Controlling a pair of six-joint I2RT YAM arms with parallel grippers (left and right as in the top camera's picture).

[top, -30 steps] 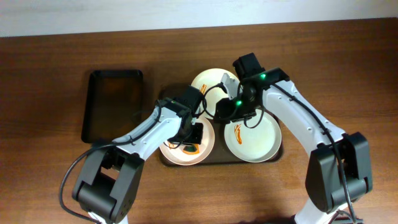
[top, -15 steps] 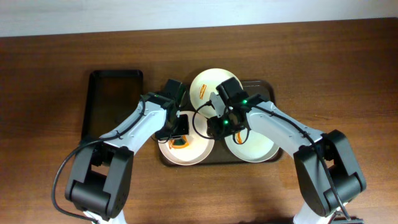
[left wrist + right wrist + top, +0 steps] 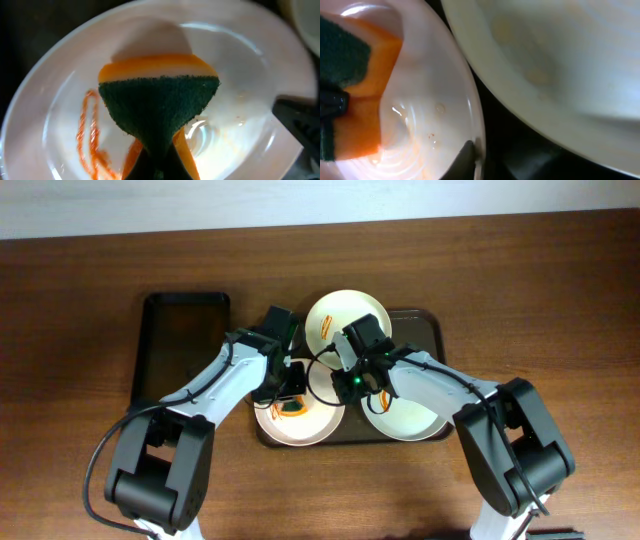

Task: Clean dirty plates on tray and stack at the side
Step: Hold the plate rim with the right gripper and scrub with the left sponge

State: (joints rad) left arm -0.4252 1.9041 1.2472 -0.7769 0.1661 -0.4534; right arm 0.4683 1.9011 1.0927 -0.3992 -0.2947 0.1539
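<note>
The left gripper (image 3: 157,161) is pinched tight on a sponge (image 3: 157,105). The sponge has a green rough side and an orange soft side. It hangs just over the middle of a white plate (image 3: 240,65). I cannot tell if it touches the plate.

Orange sauce lines (image 3: 89,132) sit on the lower left of this plate in the left wrist view. The sponge is not on them. So the job in hand is wiping this plate, and it is not clean yet.

The right gripper (image 3: 346,385) is at the right edge of the same plate. One finger (image 3: 466,156) rests by the rim in the right wrist view. I cannot tell if this gripper is closed on the rim or only near it. I think it is there to keep the plate from sliding.

In the top view this plate lies in the lower left of the brown tray (image 3: 432,330). A second plate (image 3: 345,315) lies above it and a third plate (image 3: 412,418) lies at the lower right. A smaller black tray (image 3: 185,302) sits at the left on the table (image 3: 80,300).

Next, I think the sponge needs to press down and rub over the sauce lines. The plate must stay put while it rubs. No plate is stacked at the side yet.
</note>
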